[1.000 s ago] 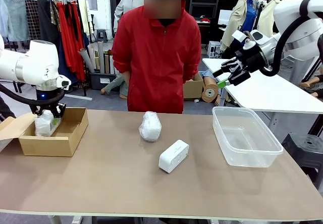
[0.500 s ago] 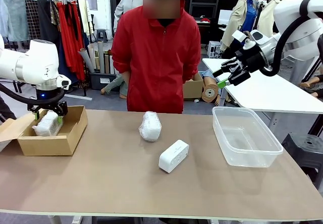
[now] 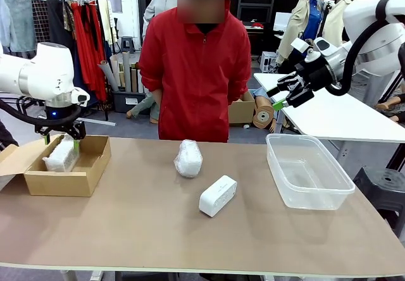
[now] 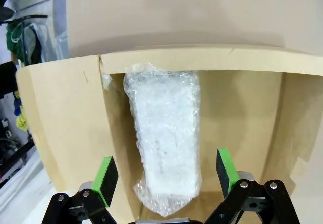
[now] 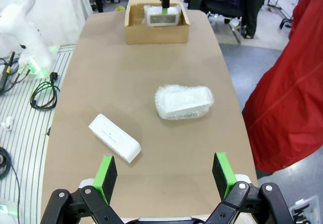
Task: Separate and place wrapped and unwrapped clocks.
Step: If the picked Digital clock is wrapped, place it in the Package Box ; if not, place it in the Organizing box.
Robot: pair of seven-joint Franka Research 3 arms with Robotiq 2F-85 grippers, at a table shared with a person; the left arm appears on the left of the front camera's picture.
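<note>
A long brown desk (image 3: 126, 230) is carrying an open brown cardboard box (image 3: 63, 183) at its left end and a clear rectangular plastic tub (image 3: 316, 199) at its right end. The first wrapped clock (image 3: 61, 154), an oblong lump swathed in crinkly translucent white plastic, is lying on the floor of the box. The left claw (image 3: 60, 138) is hovering directly over it. Its 2 green-padded fingers are spread wide, 1 to each side of the lump, and the left wrist view is showing a gap between each pad and the wrap.

The second wrapped clock (image 3: 188, 158), a similar crinkly white bundle, is sitting near the middle of the desk toward the far edge, in front of a person in a red jacket (image 3: 196, 72). The bare white clock (image 3: 218, 195), a smooth rounded-rectangular block, is lying near it, closer to the robot, and the 2 are not touching. Both are sitting well apart from the tub.

The right claw (image 3: 274, 99) is hanging high in the air beyond the desk's far right side, fingers spread wide and gripping nothing.
</note>
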